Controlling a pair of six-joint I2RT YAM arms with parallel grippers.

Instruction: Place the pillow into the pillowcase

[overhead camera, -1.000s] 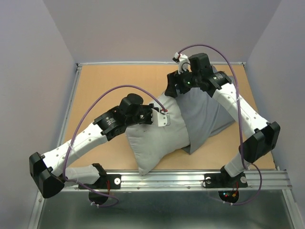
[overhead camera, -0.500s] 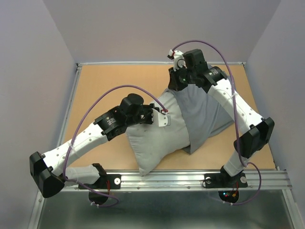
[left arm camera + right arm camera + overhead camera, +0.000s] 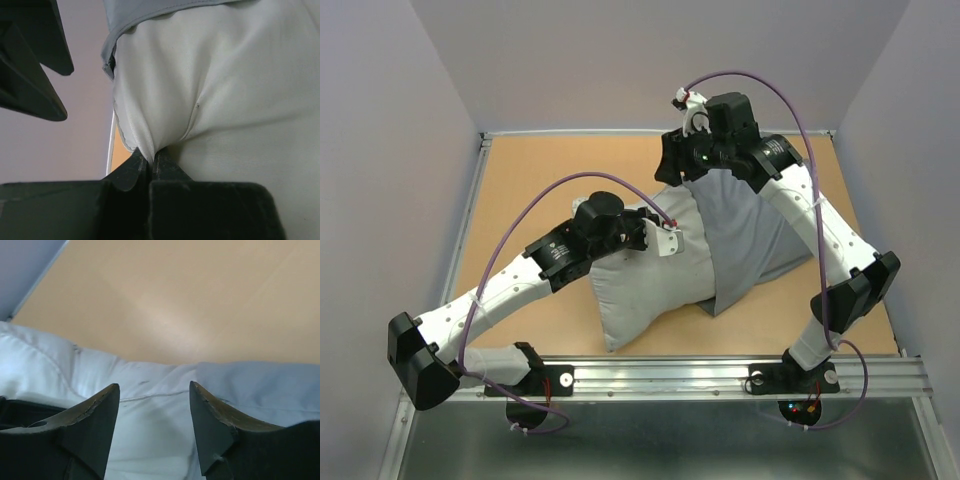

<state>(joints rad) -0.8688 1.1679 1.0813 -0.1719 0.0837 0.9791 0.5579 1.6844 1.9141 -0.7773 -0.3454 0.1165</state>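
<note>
The off-white pillow [image 3: 640, 285] lies in the middle of the table, its right end inside the blue-grey pillowcase [image 3: 755, 235]. My left gripper [image 3: 658, 236] is shut on a pinched fold of the pillow [image 3: 210, 75] near the pillowcase's hem [image 3: 145, 12]; in the left wrist view the gripper [image 3: 150, 161] has its jaws closed on the fabric. My right gripper [image 3: 676, 180] is open at the far edge of the pillowcase mouth. In the right wrist view the gripper [image 3: 154, 390] hovers over the pillow [image 3: 150, 425], with pillowcase cloth [image 3: 260, 385] by the right finger.
The wooden table [image 3: 535, 175] has a raised metal rim and grey walls around it. Bare wood shows left of and behind the pillow, also in the right wrist view [image 3: 175, 300]. The right arm's black wrist [image 3: 30, 65] shows in the left wrist view.
My left gripper has carried the pillow fold a little away from the bases and toward the pillowcase; the pillow's near corner shifted with it. My right wrist moved slightly left.
</note>
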